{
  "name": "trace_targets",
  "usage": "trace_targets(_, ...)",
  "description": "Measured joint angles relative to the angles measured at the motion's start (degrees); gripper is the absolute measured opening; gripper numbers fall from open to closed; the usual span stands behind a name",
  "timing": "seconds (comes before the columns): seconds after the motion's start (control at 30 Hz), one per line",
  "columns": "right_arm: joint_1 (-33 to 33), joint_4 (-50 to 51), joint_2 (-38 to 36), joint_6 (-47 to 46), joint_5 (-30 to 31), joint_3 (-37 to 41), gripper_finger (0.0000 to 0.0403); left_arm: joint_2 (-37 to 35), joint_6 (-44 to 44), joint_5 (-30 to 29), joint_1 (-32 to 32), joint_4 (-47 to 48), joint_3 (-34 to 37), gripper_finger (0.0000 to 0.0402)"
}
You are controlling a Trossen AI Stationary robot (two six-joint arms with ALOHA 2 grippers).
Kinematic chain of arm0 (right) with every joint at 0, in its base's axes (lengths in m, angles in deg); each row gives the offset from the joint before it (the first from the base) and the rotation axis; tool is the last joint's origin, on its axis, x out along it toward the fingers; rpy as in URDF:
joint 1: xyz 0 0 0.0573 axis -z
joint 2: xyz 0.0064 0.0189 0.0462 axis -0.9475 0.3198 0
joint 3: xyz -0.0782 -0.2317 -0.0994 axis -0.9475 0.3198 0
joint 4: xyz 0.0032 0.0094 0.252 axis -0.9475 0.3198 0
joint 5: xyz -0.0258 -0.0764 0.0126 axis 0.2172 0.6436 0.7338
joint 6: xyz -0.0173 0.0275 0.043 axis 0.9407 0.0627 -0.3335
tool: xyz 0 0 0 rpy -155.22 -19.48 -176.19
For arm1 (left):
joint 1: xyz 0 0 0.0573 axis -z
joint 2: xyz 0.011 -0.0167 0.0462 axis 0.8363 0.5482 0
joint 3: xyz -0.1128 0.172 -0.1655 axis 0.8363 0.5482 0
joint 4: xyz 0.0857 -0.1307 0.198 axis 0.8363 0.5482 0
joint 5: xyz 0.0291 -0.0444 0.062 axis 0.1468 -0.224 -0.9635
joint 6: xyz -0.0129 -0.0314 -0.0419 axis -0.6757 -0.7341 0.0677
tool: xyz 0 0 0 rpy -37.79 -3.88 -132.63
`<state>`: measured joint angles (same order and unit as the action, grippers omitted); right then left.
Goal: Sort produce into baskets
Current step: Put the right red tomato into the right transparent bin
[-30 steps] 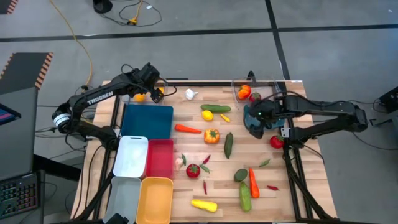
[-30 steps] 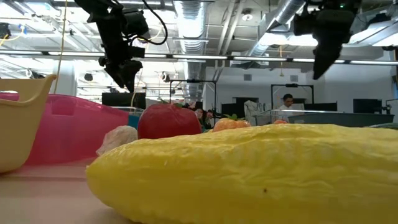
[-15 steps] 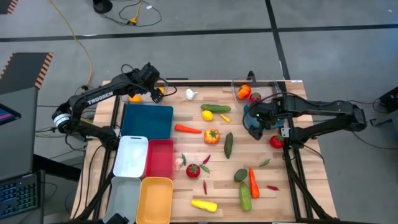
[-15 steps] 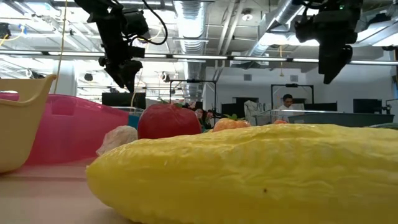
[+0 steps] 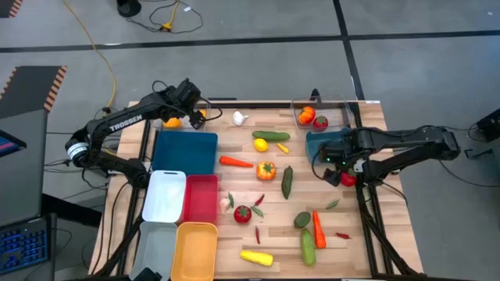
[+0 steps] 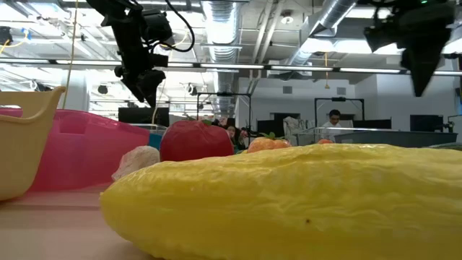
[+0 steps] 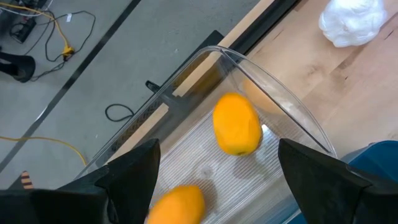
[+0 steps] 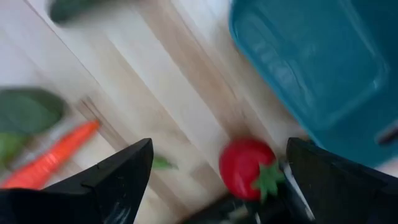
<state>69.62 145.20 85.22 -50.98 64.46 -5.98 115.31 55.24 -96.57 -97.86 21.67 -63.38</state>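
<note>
My right gripper [image 5: 332, 162] is open and empty, just off the near edge of the teal basket [image 5: 320, 142]. A red tomato [image 8: 247, 168] lies on the table near its fingers and also shows in the high view [image 5: 348, 179]. My left gripper [image 5: 193, 117] is open and empty above the clear basket [image 7: 273, 93] at the far left, which holds two yellow-orange fruits [image 7: 236, 123]. A second clear basket [image 5: 322, 114] at the far right holds an orange pepper and a tomato. Cucumbers, carrots, a lemon and a pepper [image 5: 266, 170] lie across the table.
A dark blue basket [image 5: 186, 151], a white one [image 5: 165, 195], a red one [image 5: 201, 199], a grey-blue one [image 5: 156, 246] and a yellow one [image 5: 195, 250] stand along the left side. White garlic [image 5: 239, 118] lies at the far edge. A yellow squash [image 6: 289, 202] lies at the near edge.
My right gripper has moved off the teal basket toward the table's right and near edges, closer to the red tomato. The teal basket now shows more fully.
</note>
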Motion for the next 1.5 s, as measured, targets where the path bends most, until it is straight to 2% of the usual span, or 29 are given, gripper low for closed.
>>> trace_targets(0.17, -4.1, 5.2, 0.0, -7.5, 0.3, 0.0, 0.0393, 0.0, 0.0, 0.1, 0.0, 0.0, 0.0, 0.0314)
trace_targets(0.33, -7.6, 5.3, 0.0, -11.8, 0.6, 1.4, 0.0393, 0.0, 0.0, 0.1, 0.0, 0.0, 0.0, 0.0314)
trace_targets(0.5, -9.9, 5.3, 1.7, -11.8, 0.6, 5.7, 0.0393, 0.0, 0.0, 0.1, 0.0, 0.0, 0.0, 0.0314)
trace_targets(0.9, -10.7, 4.1, 12.6, -9.3, 0.6, 9.4, 0.0393, 0.0, -0.2, 3.1, 0.0, 0.0, 0.0, 0.0314)
trace_targets(1.5, -10.5, 2.8, 26.0, -8.7, 0.6, 10.0, 0.0393, 0.0, -0.2, 3.1, 0.0, 0.0, 0.0, 0.0314)
